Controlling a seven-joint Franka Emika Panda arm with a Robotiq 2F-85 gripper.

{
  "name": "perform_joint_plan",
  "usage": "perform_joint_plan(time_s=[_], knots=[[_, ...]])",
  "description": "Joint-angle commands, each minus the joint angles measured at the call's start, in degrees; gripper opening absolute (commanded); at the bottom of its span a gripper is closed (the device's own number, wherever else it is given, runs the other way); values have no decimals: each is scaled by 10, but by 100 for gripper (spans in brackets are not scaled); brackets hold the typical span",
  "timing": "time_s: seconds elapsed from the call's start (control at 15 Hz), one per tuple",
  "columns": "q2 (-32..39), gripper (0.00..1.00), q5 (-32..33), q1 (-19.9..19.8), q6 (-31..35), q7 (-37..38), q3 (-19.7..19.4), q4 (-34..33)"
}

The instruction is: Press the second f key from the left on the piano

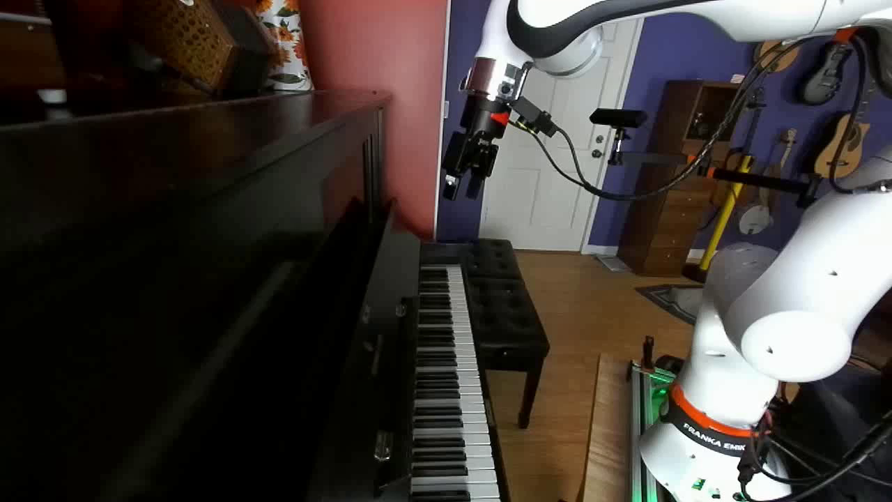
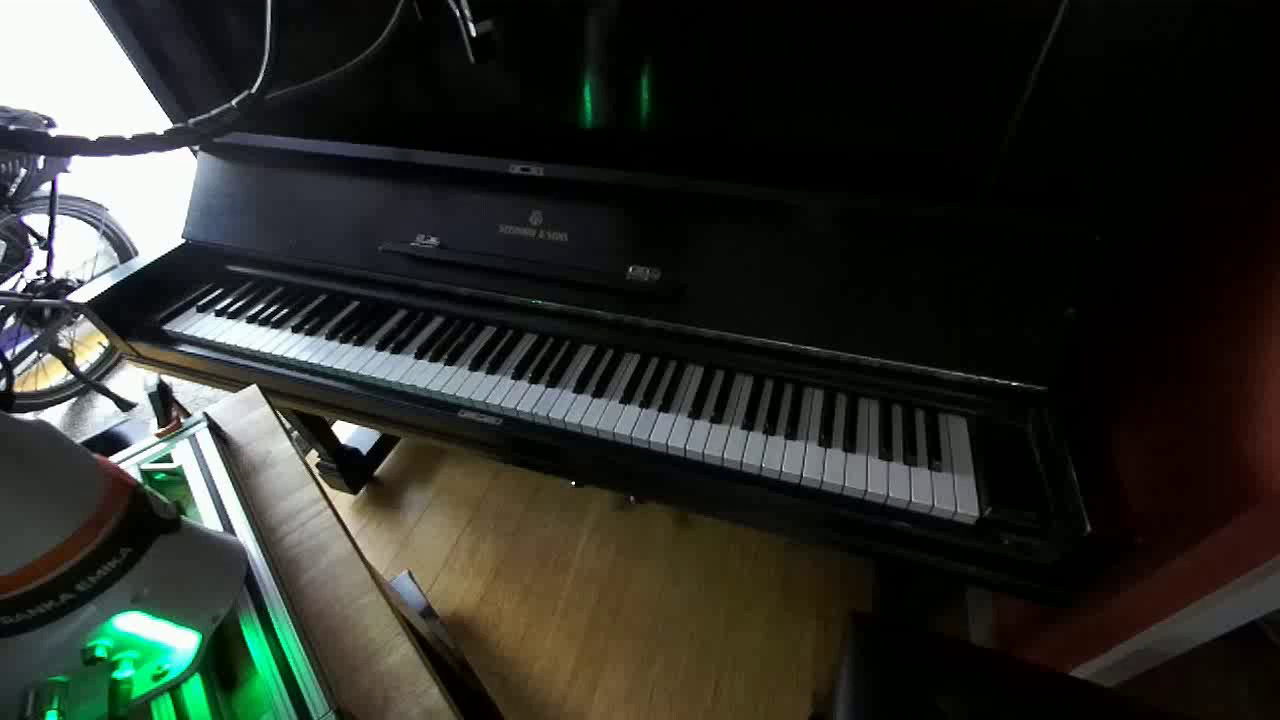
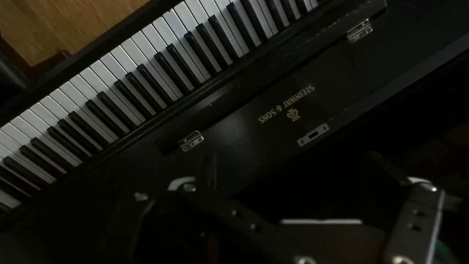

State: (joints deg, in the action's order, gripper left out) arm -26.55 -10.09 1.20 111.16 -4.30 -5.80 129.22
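Observation:
The piano (image 1: 279, 209) has a glossy near-black case and stands along the left in an exterior view. Its row of white and black keys (image 1: 468, 390) is exposed, and the full row also shows in an exterior view (image 2: 580, 400). In the wrist view the keys (image 3: 106, 80) run diagonally across the upper left. My gripper (image 1: 463, 187) is open and empty, high above the keyboard's far end in that picture, apart from the keys. In the wrist view the spread fingers (image 3: 298, 172) hang over the dark case, below the gold lettering. Only a fingertip (image 2: 478, 40) shows at the top of an exterior view.
A black padded bench (image 1: 505, 314) stands against the keyboard's far end. The piano's fold-back lid (image 2: 560, 225) with metal hinges rises behind the keys. A wooden board (image 1: 601, 425) lies beside the robot base. Cables (image 1: 627, 195) hang from the arm.

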Motion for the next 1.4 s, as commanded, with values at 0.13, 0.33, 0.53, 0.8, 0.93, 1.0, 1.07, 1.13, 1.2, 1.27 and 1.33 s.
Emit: perform_joint_plan(time_s=[0.13, 0.33, 0.53, 0.8, 0.93, 1.0, 1.07, 1.13, 1.2, 1.27, 1.33], knots=[[1, 100, -3, -8, -2, -3, 6, -1], [1, 100, -3, -8, -2, -3, 6, -1], [6, 100, -39, -2, 8, -48, -23, 19], [30, 100, -80, -10, -17, -139, -67, 67], [58, 100, -66, -24, -30, -166, -80, 81], [72, 100, -54, -31, -32, -175, -83, 87], [76, 100, -56, -38, -16, -187, -86, 100], [61, 100, -60, -37, -20, -167, -72, 88], [72, 100, -60, -42, -19, -177, -75, 94], [79, 100, -60, -45, -19, -182, -77, 95], [82, 100, -60, -47, -19, -184, -77, 95]])
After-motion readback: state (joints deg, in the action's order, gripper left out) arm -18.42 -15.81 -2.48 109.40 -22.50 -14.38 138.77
